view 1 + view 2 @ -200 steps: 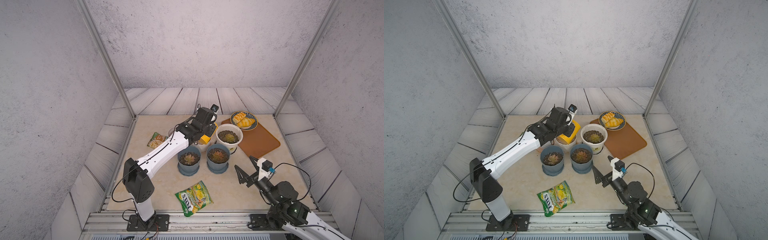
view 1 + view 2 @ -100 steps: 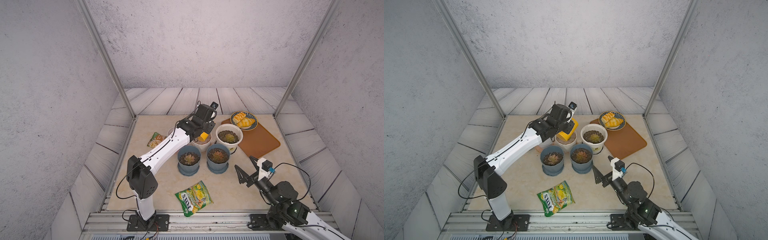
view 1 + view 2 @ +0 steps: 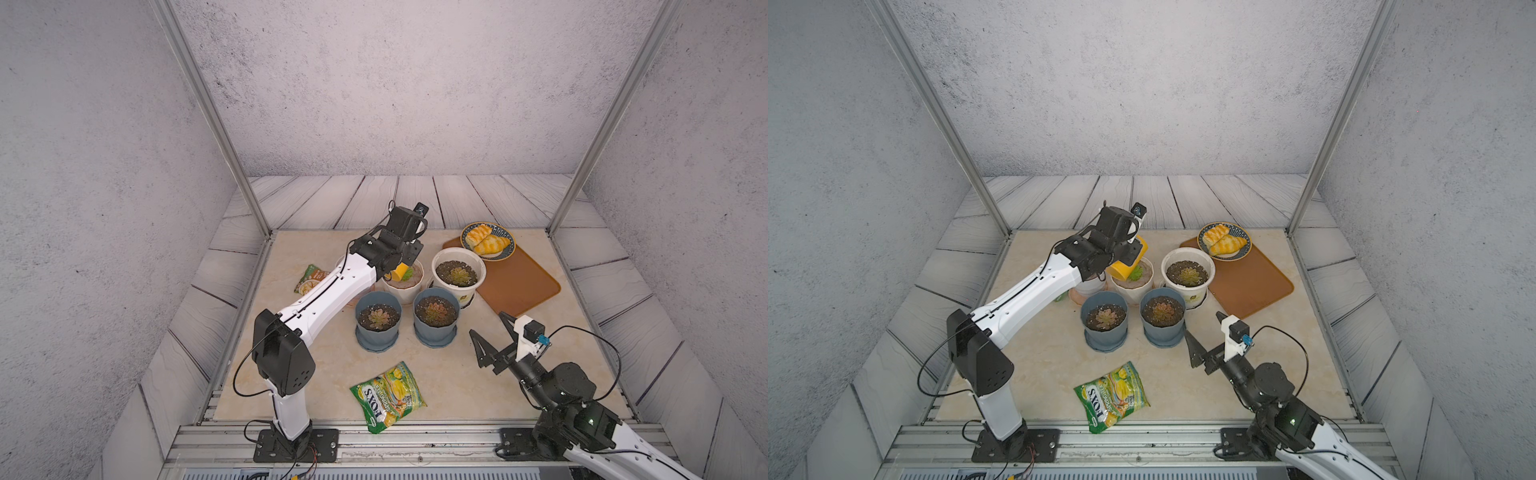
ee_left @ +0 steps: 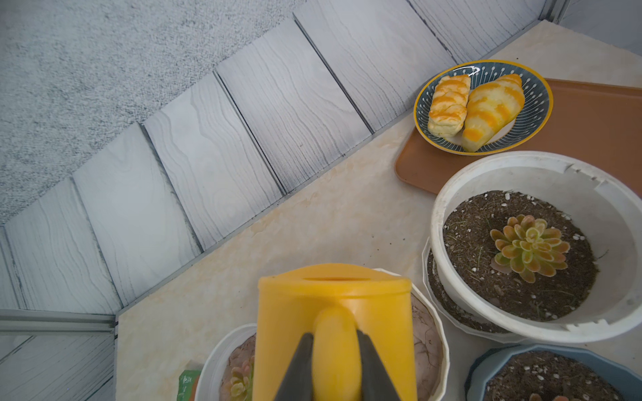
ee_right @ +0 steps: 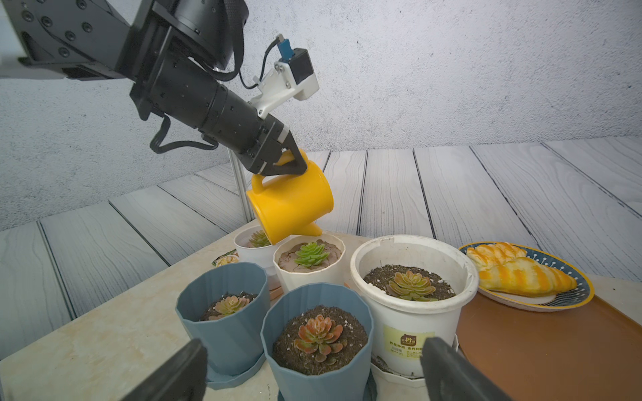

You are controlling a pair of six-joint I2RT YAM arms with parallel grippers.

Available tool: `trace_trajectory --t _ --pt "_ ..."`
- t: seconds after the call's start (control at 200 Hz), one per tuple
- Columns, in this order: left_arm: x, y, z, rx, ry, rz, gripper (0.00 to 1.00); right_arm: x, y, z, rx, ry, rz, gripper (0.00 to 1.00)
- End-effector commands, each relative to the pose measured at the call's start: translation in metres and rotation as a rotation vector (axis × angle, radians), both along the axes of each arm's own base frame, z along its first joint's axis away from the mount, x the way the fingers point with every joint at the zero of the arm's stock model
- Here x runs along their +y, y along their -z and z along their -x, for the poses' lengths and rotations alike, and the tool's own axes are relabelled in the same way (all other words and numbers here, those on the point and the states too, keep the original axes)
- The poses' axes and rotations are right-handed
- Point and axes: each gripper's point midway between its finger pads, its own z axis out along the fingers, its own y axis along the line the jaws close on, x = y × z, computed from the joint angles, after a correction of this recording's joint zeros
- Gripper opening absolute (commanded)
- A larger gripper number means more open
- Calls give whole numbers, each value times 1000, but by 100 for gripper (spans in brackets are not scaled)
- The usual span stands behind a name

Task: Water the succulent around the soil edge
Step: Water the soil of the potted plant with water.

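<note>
Two jaws of the right gripper [image 3: 485, 323] stood spread wide and empty, high over the table [image 3: 457, 386], just in front of two blue pots [image 5: 225, 323] of reddish succulents. Near it lay a green-yellow snack bag [image 3: 388, 397]. Behind the blue pots stood a white plastic pot [image 5: 410, 312] and a cream ribbed pot [image 5: 309, 277] holding the green succulent [image 5: 310, 254]. Above that pot the left gripper [image 5: 295, 166] pinched the handle of a yellow watering can [image 5: 291, 205], tipped so its spout hung just above the pot's far rim, over the soil edge. Whether water ran could not be told. The can half hid a small white pot [image 5: 252, 255], and the left arm [image 3: 328, 291] covered part of a small packet [image 3: 309, 279]. Farthest, a plate [image 4: 542, 100] of pastries [image 4: 479, 107] sat on an orange tray [image 3: 519, 286].
</note>
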Motion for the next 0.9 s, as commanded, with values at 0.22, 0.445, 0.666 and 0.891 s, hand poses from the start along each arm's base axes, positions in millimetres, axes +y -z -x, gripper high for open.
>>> trace_trajectory --t 0.22,0.445,0.666,0.891 --pt "28 -14 16 -40 -46 1 0 -1 1 -1 4 13 0 99" --pt "37 -11 29 -27 -49 21 0 -1 2 -2 5 16 3 99" --pt "44 -11 41 -17 -53 48 0 -2 2 -2 4 22 6 99" --pt "48 -12 54 -2 -45 85 0 -3 2 -2 2 26 8 99"
